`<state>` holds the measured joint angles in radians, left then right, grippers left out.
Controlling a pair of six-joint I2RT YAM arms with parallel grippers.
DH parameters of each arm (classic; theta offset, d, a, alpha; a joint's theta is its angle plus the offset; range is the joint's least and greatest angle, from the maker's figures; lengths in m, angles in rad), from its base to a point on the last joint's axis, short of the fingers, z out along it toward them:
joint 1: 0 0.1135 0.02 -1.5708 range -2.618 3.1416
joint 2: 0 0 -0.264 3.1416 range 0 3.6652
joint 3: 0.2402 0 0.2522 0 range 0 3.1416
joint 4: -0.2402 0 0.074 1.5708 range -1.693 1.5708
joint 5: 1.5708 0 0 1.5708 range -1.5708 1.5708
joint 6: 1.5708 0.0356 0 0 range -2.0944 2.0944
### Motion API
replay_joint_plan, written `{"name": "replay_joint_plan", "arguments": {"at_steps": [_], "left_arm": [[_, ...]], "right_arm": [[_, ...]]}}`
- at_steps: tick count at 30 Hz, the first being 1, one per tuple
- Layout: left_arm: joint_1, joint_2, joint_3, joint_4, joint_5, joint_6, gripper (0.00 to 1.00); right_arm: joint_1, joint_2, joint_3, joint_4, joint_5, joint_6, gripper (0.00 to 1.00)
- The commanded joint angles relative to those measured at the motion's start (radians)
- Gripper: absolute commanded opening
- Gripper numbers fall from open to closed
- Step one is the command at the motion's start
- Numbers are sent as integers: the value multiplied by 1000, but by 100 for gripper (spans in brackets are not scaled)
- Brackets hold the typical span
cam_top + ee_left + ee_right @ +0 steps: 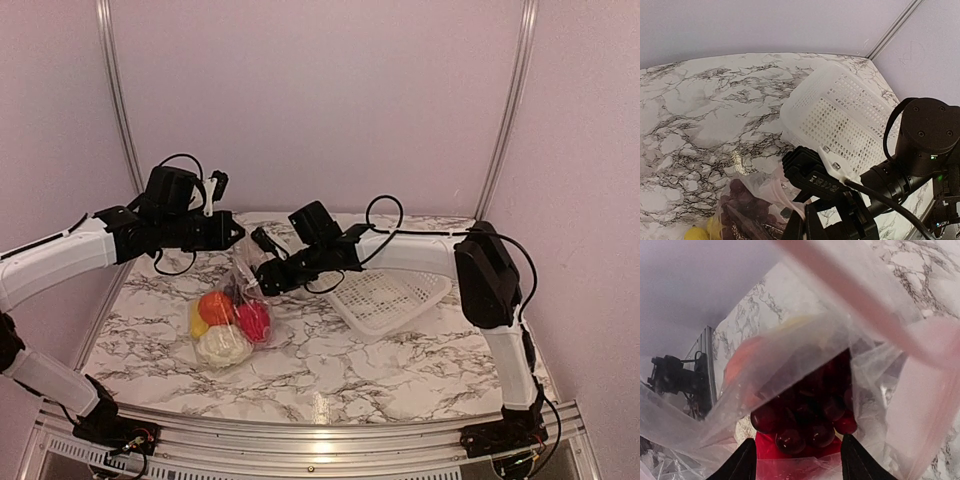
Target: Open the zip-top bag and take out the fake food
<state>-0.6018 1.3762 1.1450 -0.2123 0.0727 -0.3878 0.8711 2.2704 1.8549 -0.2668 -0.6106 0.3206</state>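
Note:
The zip-top bag (243, 287) lies left of the table's middle with its mouth lifted. The fake food inside shows as orange (215, 307), red (253, 320), cream-white (222, 346) and yellow (197, 325) pieces. My left gripper (238, 238) is shut on the bag's pink zip strip (771, 192) and holds that edge up; in the left wrist view the left gripper (803, 227) is at the bottom edge. My right gripper (258, 275) is open at the bag's mouth. In the right wrist view the right gripper (799, 462) straddles the dark purple grapes (810, 415), with a red piece (769, 447) below them.
A white lattice basket (385, 298) lies tilted right of the bag, close behind the right forearm; it also shows in the left wrist view (840, 115). The right arm's wrist (920, 145) crosses close in front of the left gripper. Walls enclose the table on three sides.

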Motion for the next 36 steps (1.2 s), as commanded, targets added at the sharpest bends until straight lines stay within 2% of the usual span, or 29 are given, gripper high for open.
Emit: {"name": "replay_joint_plan", "arguments": {"at_steps": [1,6,10,12,20,23,26,31,36], "left_arm": [[6,18,48,14,52,18,0],[5,33,12,27,140,-97,0],[-10,-4,-86,67,200,-169,0],[-31,-44,-157,93,203,-181,0],[-99,-190,-343,198,146,-221,0],[-122,-189,-346,225,113,-218,0],[-141,-164,-326,260,84,-220,0],[-147,-115,-296,284,18,-237,0],[-146,-89,-282,310,-19,-244,0]], "right_arm": [[14,-103,-102,-173,-10,-119,53],[15,-188,-216,-244,-66,-221,51],[16,-202,-281,-180,-109,-191,53],[17,-185,-276,-174,-110,-167,57],[16,-278,-362,53,76,-4,64],[17,-269,-353,97,137,72,62],[16,-234,-313,80,169,99,56],[18,-229,-336,177,124,118,44],[25,-189,-298,223,54,135,48]]}}
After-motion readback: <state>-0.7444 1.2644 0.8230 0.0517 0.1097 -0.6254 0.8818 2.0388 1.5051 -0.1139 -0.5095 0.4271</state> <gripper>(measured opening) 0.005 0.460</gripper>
